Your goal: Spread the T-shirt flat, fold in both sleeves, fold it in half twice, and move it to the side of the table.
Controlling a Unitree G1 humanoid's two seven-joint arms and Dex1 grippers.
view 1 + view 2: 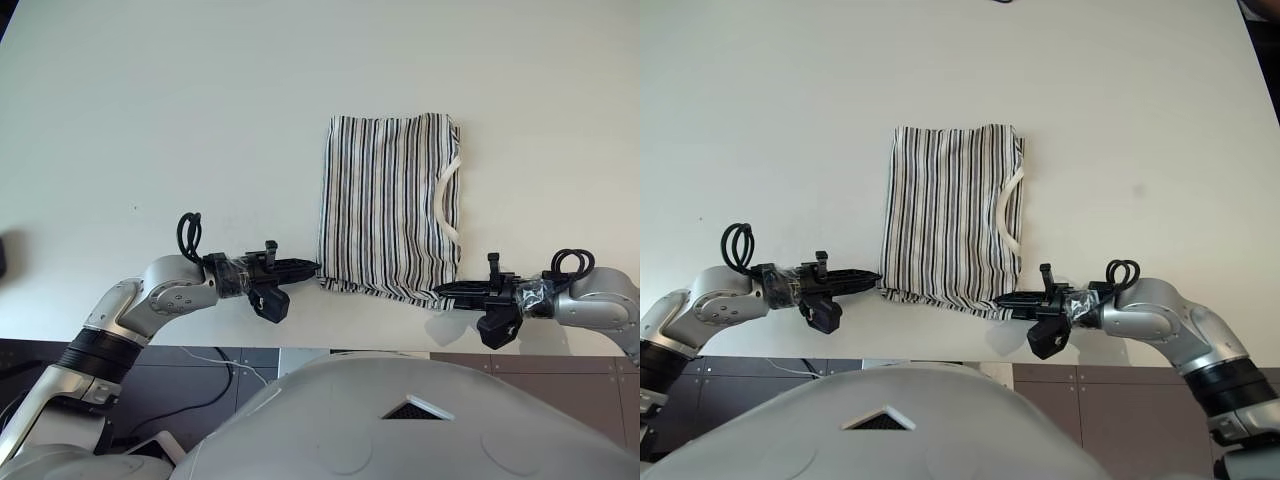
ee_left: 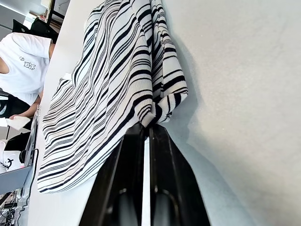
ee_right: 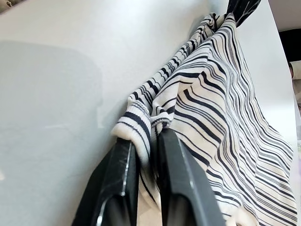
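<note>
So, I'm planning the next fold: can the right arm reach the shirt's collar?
Probably yes: the collar lies on the right edge of the shirt, with bare table beside it, but the right tool is shut on the near corner.

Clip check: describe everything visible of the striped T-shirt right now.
The black-and-white striped T-shirt, of soft ribbed-looking knit, lies folded into a tall rectangle on the white table, near its front edge. A curved white neckband shows along its right side. Its two near corners are pinched: the left gripper holds the left corner, the right gripper the right one.
</note>
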